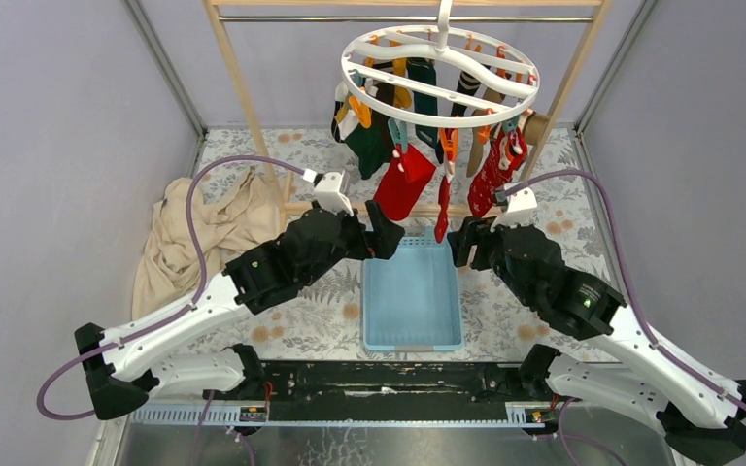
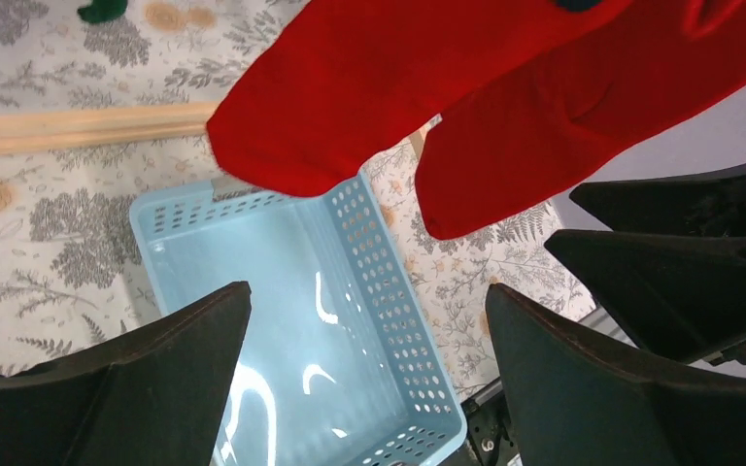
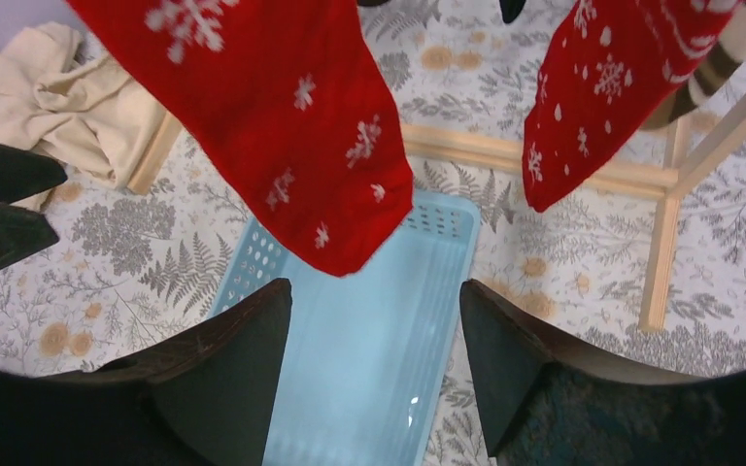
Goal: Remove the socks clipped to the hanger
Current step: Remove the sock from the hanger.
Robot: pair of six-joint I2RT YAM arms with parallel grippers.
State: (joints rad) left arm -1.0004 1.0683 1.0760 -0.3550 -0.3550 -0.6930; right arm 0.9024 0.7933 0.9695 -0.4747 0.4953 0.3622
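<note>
- Socks point(image 1: 403, 184) hang clipped to the hanger point(image 1: 427, 117); we see none in the bin point(image 1: 413, 291), so removal seems barely begun.
- Left claw point(image 2: 367, 291) and right claw point(image 3: 376, 286) are spread, empty.

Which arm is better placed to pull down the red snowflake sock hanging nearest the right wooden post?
Right. The red snowflake sock hangs close ahead of the right claw, whose jaws stand open. The left claw sits across the blue basket, under the wide red sock instead.
</note>
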